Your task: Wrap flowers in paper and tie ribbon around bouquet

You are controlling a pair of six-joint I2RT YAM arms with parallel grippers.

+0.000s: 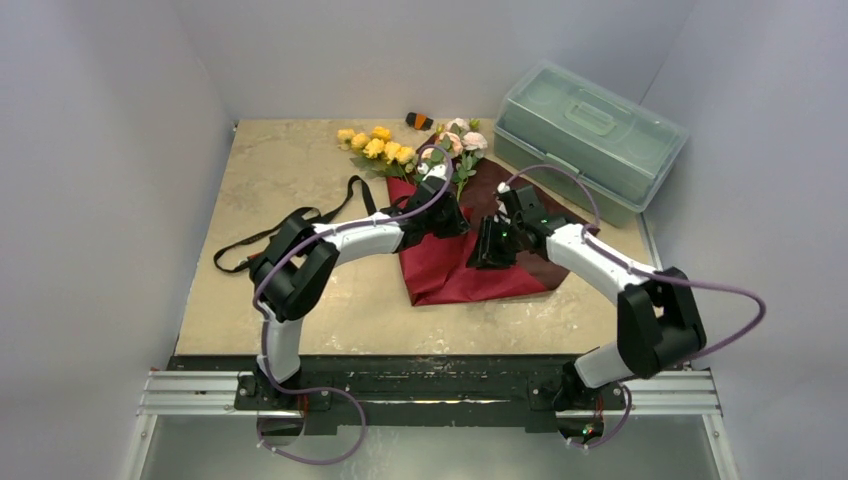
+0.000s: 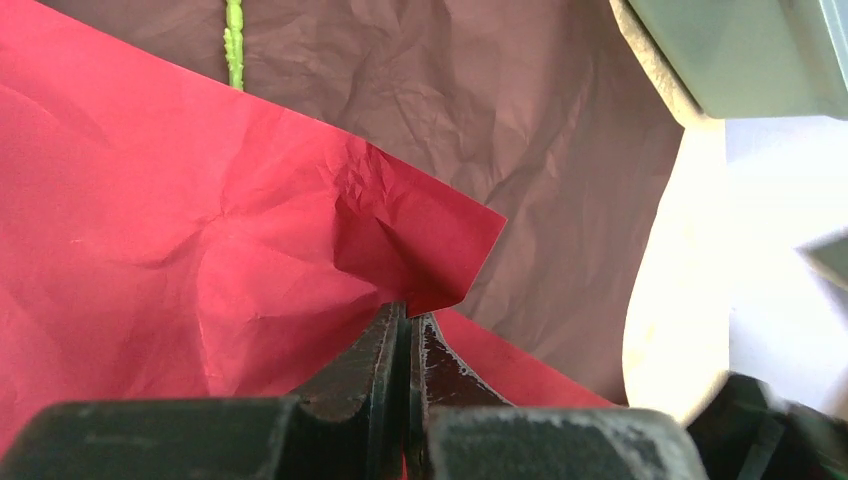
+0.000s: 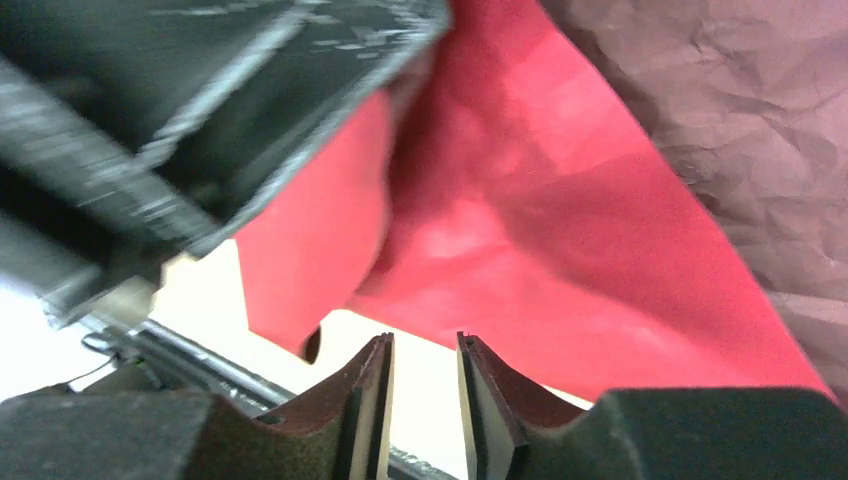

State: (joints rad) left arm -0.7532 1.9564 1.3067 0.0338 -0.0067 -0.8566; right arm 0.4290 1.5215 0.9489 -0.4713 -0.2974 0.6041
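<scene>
The paper (image 1: 455, 280) is a big dark red sheet, all crinkled. It lies in the middle of the bench (image 1: 270, 165). The flowers (image 1: 385, 148) lie at its far end, yellow ones on the left and pink ones beside them. Their heads stick out past the edge of the paper. One thin green stem (image 2: 234, 45) shows on the paper in the left wrist view.

The left gripper (image 2: 408, 312) is squeezed tight. A folded corner of the paper sits right at its tips. It looks pinched there, though the very end of the hold is hard to see.

The right gripper (image 3: 420, 345) is open a little. The bright bench shows through the gap, and nothing is in it. The red paper hangs just past its tips. From above, both grippers are over the paper and near each other.

The ribbon (image 1: 243, 248) is a long black strip. It lies loose on the bench, left of the paper. A see-through plastic box (image 1: 590, 130) stands at the far right corner. A small orange and black thing (image 1: 418, 121) lies behind the flowers.
</scene>
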